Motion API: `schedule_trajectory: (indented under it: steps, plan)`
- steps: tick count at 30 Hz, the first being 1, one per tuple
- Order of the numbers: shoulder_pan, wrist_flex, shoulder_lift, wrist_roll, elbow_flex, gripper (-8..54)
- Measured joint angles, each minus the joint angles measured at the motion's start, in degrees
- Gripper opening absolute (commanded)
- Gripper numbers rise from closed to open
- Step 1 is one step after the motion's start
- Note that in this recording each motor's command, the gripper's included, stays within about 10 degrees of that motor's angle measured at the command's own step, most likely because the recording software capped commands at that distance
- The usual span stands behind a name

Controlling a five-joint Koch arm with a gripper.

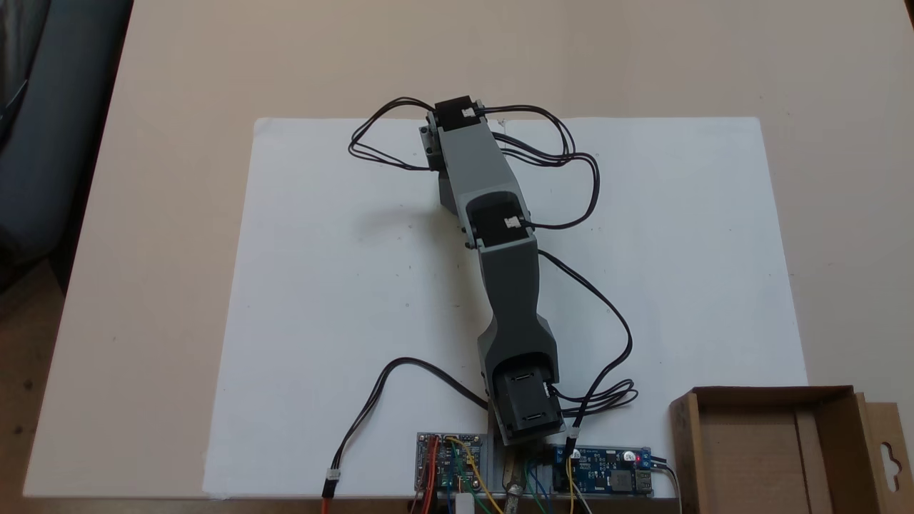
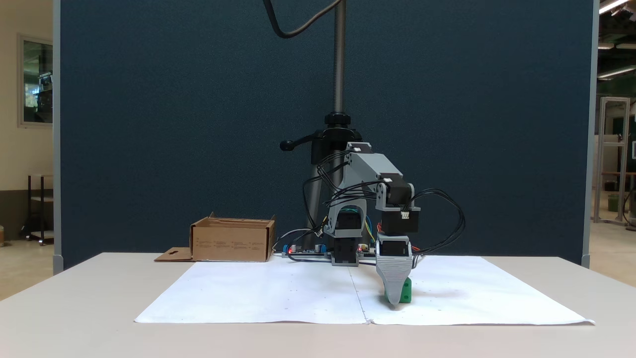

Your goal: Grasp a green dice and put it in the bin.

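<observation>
**Down on the dice, grip not yet proven**

The green dice (image 2: pixel 406 292) sits on the white paper (image 2: pixel 278 293), and from the front it peeks out just past the right edge of the ribbed grey finger, low at the tip. The gripper (image 2: pixel 396 300) stands straight down with its tip at or almost on the paper. One finger faces the camera and the other must lie behind it, so I cannot tell how the jaws stand, or whether they have the dice between them or just beside them (the green showing on one side only makes me wonder if it is a little off centre).

In the fixed view from above, the arm (image 1: pixel 493 214) covers everything below the wrist.

To do this step well, I'd say: make sure the dice is squarely between the fingers with flat faces to the pads, then close gently. A small hard plastic cube pinched on a corner is apt to squirt out sideways. Lift straight up before swinging.

The box (image 2: pixel 232 241) stands well away from the jaws, back by the arm's base (image 2: pixel 346 256) and off to the left in the front view, open side up (image 1: pixel 778 428). The carry will have to clear its near wall.
</observation>
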Motion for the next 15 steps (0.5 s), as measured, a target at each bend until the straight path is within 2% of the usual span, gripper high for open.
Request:
schedule_trajectory:
  steps: [7,15]
  plan:
    - [-0.97,0.0,-0.09,0.0,0.0,43.0]
    - [-1.05,0.0,-0.09,0.0,0.0,37.8]
